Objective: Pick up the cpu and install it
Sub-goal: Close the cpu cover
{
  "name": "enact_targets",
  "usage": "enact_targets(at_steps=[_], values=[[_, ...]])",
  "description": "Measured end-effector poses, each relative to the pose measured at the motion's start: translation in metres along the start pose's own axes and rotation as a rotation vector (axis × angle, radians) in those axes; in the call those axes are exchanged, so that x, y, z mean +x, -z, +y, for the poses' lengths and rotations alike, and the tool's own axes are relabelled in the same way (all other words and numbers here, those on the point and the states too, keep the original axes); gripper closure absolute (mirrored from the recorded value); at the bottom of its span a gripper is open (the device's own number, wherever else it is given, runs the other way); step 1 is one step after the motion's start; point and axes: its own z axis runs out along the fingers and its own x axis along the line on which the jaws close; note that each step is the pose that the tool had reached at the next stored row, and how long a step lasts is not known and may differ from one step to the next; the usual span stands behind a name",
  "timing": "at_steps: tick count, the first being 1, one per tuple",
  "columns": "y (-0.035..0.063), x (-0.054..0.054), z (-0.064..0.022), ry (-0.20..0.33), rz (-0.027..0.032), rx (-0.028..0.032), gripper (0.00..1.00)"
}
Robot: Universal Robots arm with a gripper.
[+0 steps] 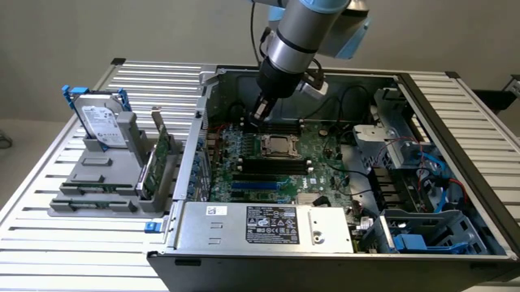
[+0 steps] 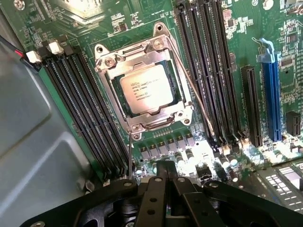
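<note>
The cpu (image 2: 146,89) is a small silver-grey square with printed text. It lies flat inside the socket, with the metal socket frame (image 2: 107,89) around it on the green motherboard (image 1: 313,173). In the exterior view the cpu (image 1: 278,145) sits mid-board inside the open computer case. My gripper (image 1: 257,120) hangs above the board just behind the socket, apart from the chip. In the wrist view the black fingers (image 2: 165,166) are pressed together with nothing between them, a short way off the socket's edge.
Black memory slots (image 2: 85,109) flank the socket on both sides, and a blue expansion slot (image 2: 271,94) lies further off. The silver power supply (image 1: 264,225) closes the case front. A hard drive with blue handles (image 1: 101,121) stands in a grey rack on the exterior view's left. Cables crowd the right bay (image 1: 422,176).
</note>
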Motion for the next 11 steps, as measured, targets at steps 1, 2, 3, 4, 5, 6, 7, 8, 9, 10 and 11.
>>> enact_targets(at_steps=[1, 2, 3, 4, 5, 6, 7, 8, 9, 10, 11], values=[[0.0, 0.0, 0.0, -0.014, 0.0041, 0.0007, 0.89], [0.0001, 0.0, 0.0, -0.027, 0.0083, 0.0014, 0.89], [0.0001, 0.0, 0.0, -0.041, 0.0125, 0.0021, 0.89], [0.0001, 0.0, 0.0, -0.057, 0.0174, 0.0029, 0.89], [0.0001, 0.0, 0.0, -0.071, 0.022, 0.0036, 0.89], [0.0001, 0.0, 0.0, -0.086, 0.0266, 0.0044, 0.89], [0.0001, 0.0, 0.0, -0.101, 0.0311, 0.0051, 0.89], [0.0001, 0.0, 0.0, -0.116, 0.0358, 0.0059, 0.89], [0.0001, 0.0, 0.0, -0.131, 0.0405, 0.0067, 0.89], [0.0001, 0.0, 0.0, -0.147, 0.0456, 0.0075, 0.89], [0.0001, 0.0, 0.0, -0.163, 0.0503, 0.0083, 0.89]])
